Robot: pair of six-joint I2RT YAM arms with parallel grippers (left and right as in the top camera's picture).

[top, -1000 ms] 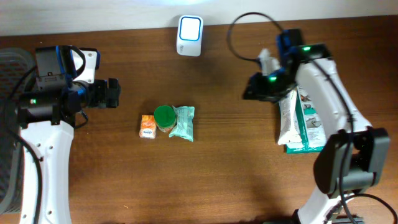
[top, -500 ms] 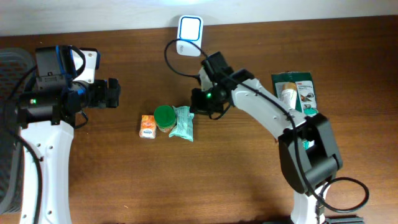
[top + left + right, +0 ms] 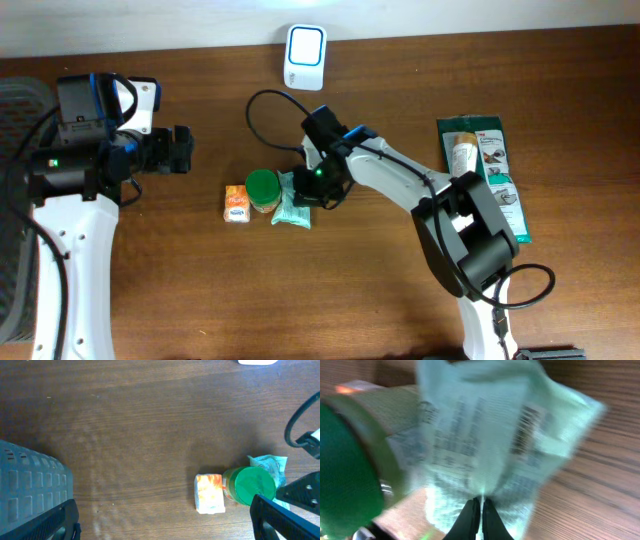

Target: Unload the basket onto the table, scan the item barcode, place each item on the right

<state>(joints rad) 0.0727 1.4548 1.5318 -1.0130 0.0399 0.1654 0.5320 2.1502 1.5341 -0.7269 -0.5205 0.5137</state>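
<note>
A pale green packet (image 3: 293, 207) lies mid-table beside a green-lidded jar (image 3: 264, 187) and a small orange box (image 3: 237, 203). My right gripper (image 3: 313, 188) is over the packet's right edge. The right wrist view shows its jaws (image 3: 476, 506) shut at the packet (image 3: 490, 435), whose barcode (image 3: 525, 430) faces the camera. The white scanner (image 3: 305, 57) stands at the table's far edge. My left gripper (image 3: 182, 150) hovers open to the left of the items, holding nothing; its view shows the orange box (image 3: 209, 492) and the jar lid (image 3: 255, 483).
Flat green-and-white packages (image 3: 485, 175) lie at the right of the table. A grey basket (image 3: 15, 110) sits at the far left edge and also appears in the left wrist view (image 3: 30, 475). The right arm's cable (image 3: 262, 105) loops above the items.
My right arm has swung from the packages at the right to the middle of the table, and its jaws, now shut, are at the pale green packet. The left arm has not moved.
</note>
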